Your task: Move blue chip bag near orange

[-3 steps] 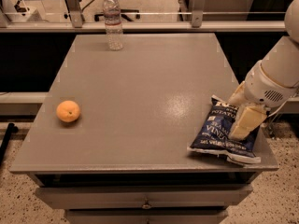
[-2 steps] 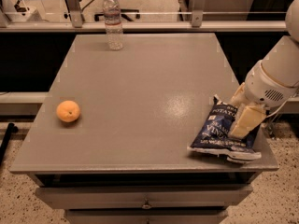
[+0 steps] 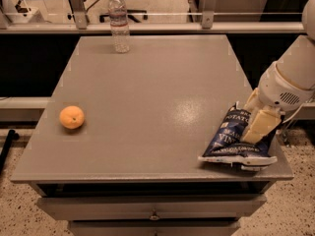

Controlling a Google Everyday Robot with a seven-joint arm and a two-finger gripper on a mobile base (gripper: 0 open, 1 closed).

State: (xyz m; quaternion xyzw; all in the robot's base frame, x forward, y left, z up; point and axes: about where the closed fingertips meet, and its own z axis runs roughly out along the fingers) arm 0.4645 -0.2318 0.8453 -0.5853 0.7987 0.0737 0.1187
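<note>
Hand (image 3: 254, 126) at the desk's (image 3: 147, 77) near right corner, clamped on the right edge of the bag (image 3: 230, 135). The orange (image 3: 72, 117) lies well apart, by the left edge.

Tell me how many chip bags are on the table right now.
1. The blue chip bag lies at the table's near right corner, with the gripper at its right edge.

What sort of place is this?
Probably a robot test lab: a grey drawer table, metal rails behind it, and the gripper at the blue chip bag near the table's front corner.
</note>
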